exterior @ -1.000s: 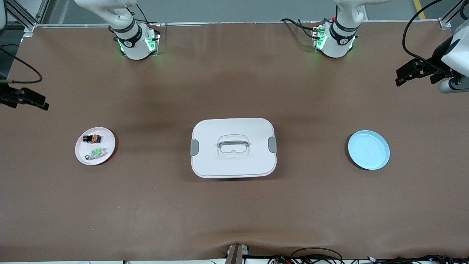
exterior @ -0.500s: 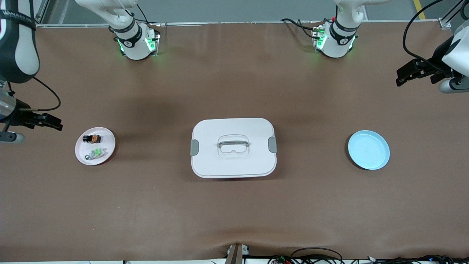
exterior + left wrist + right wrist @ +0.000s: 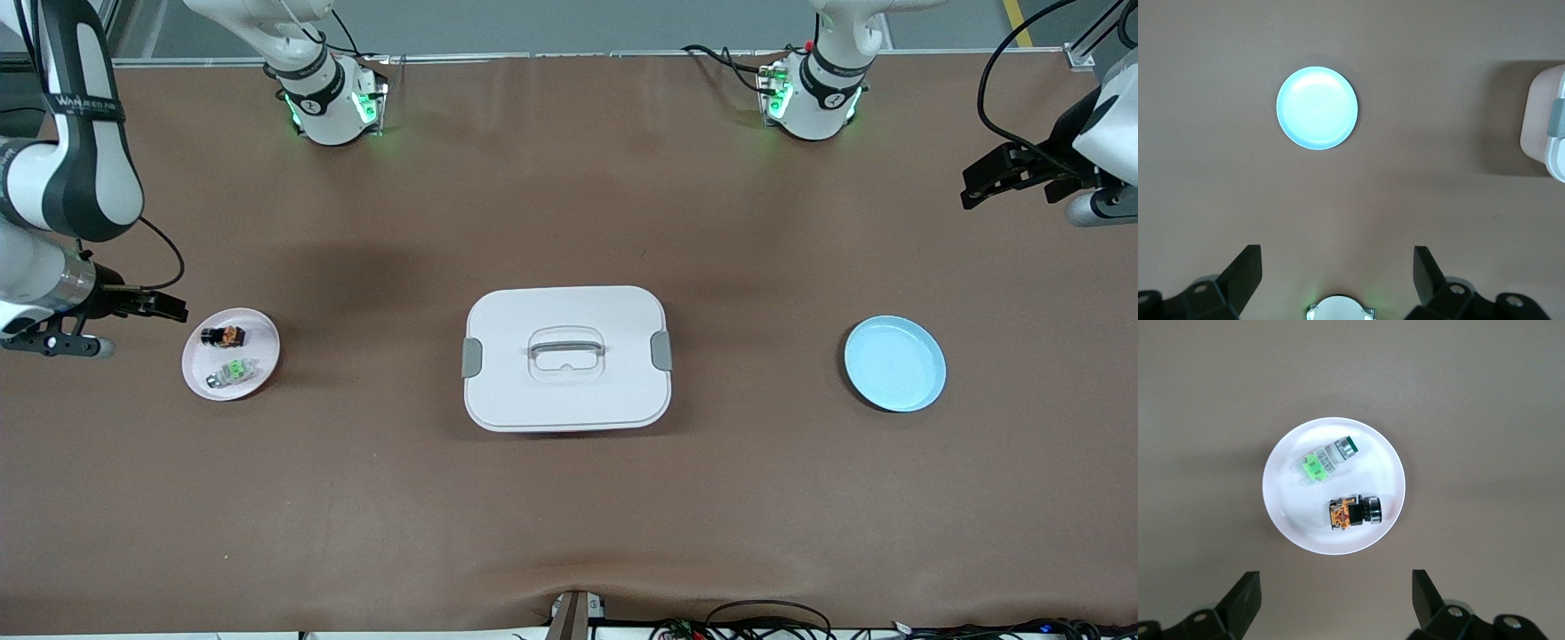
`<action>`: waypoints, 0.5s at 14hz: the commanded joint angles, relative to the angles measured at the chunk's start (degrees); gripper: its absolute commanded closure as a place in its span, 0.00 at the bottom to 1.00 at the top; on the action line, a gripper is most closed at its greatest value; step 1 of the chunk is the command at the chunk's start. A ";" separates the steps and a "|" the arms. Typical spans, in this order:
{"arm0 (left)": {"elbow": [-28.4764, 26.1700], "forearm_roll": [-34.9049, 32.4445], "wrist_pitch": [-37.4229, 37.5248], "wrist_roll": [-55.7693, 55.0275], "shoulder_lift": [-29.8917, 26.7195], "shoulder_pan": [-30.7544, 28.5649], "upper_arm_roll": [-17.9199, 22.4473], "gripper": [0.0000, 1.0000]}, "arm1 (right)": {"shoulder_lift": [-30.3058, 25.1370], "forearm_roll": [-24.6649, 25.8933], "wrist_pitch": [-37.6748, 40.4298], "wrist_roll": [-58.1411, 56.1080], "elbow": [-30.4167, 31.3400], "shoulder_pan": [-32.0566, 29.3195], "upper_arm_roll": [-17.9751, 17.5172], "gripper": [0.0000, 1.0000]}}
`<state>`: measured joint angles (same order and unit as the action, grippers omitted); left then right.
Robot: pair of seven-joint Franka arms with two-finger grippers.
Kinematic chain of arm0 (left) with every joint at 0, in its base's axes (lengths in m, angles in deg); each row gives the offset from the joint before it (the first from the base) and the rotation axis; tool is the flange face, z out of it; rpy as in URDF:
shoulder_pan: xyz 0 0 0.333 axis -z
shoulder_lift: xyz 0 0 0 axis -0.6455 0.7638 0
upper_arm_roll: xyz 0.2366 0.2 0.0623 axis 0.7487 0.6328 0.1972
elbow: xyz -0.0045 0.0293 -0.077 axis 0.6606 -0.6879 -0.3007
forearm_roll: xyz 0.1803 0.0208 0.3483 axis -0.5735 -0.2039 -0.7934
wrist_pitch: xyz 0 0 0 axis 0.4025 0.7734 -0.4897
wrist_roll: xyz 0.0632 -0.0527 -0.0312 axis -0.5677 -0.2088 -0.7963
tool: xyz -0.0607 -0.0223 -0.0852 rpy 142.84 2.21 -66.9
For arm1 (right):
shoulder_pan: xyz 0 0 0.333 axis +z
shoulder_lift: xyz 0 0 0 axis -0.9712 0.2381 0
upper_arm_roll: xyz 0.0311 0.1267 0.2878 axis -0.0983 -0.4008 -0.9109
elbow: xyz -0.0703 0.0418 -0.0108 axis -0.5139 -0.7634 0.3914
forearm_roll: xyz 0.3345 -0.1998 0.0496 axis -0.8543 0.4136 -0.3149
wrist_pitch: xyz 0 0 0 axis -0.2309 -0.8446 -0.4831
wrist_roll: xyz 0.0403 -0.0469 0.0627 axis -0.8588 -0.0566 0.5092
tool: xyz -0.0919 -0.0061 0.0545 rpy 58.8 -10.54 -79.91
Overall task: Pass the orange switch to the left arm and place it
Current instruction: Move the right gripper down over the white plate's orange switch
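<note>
The orange switch (image 3: 224,336), a small black block with orange markings, lies on a pink plate (image 3: 267,351) at the right arm's end of the table. It also shows in the right wrist view (image 3: 1355,512) on that plate (image 3: 1285,510). My right gripper (image 3: 169,309) is open and empty, over bare table just beside the plate; it also shows in its own wrist view (image 3: 1336,579). My left gripper (image 3: 973,182) is open and empty over the left arm's end of the table, and its own wrist view shows it too (image 3: 1337,252). The white box (image 3: 533,400) stands at the table's middle.
A clear switch with a green top (image 3: 233,370) lies on the same pink plate, nearer the front camera than the orange one. An empty blue plate (image 3: 894,364) sits toward the left arm's end. The left wrist view shows that plate (image 3: 1317,108) and the box's edge (image 3: 1545,127).
The right arm has swung in from the table's edge, and its gripper has come close beside the pink plate. The left arm has not moved.
</note>
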<state>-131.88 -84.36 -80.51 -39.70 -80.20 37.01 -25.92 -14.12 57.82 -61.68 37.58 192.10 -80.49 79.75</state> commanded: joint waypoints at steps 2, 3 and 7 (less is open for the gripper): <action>-0.90 -0.13 -0.15 0.12 -0.54 -0.06 -0.38 0.00 | 3.97 0.30 -5.77 -3.14 1.64 -2.23 -0.61 0.00; -0.90 -0.13 -0.15 0.12 -0.45 -0.06 -0.38 0.00 | 5.20 0.30 -6.83 -3.23 1.73 -2.32 -0.61 0.00; -1.86 -0.21 -0.41 0.03 -0.45 0.03 -0.82 0.00 | 9.42 -4.44 -9.12 -3.14 1.82 -2.59 -0.52 0.00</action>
<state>-132.85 -84.36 -80.52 -39.70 -80.11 37.15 -26.24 -5.97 55.50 -69.87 35.21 194.13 -82.17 79.75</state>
